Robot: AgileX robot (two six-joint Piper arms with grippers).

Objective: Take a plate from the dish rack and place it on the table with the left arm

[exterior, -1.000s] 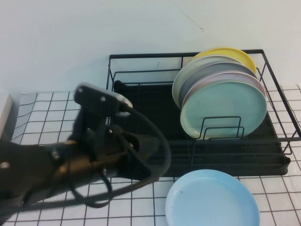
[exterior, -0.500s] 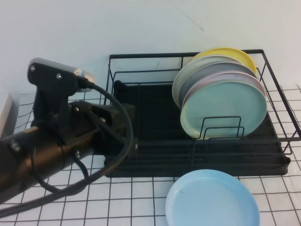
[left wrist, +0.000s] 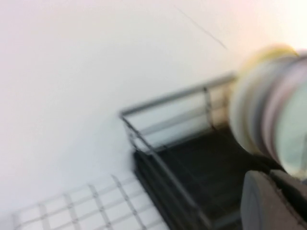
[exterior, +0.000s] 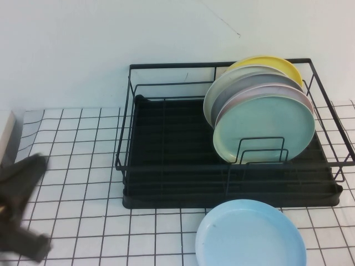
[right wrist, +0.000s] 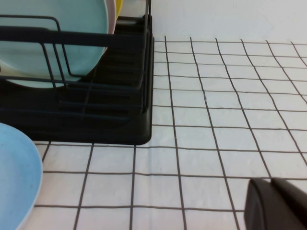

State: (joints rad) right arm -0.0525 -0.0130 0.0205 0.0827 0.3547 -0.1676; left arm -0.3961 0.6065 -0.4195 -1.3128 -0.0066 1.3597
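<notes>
The sky-blue plate [exterior: 250,235] lies flat on the table [exterior: 83,138] just in front of the dish rack [exterior: 166,65]; its edge also shows in the right wrist view [right wrist: 14,177]. The left arm [exterior: 19,188] is a blurred dark shape at the table's left front edge, far from the plate. In its wrist view my left gripper [left wrist: 271,187] is shut and empty, with the rack [left wrist: 192,158] ahead of it. My right gripper [right wrist: 272,188] is shut and empty, low over the table to the right of the rack [right wrist: 120,110]; it is out of the high view.
A mint-green plate [exterior: 266,130], several grey and pinkish plates and a yellow plate [exterior: 272,62] stand upright in the rack's right half. The rack's left half holds nothing. A pale wall rises behind. A light object [exterior: 4,133] sits at the far left edge.
The left arm has swung away from the rack's left side, to the left, and now shows only at the left front edge. The sky-blue plate and the rack have not moved.
</notes>
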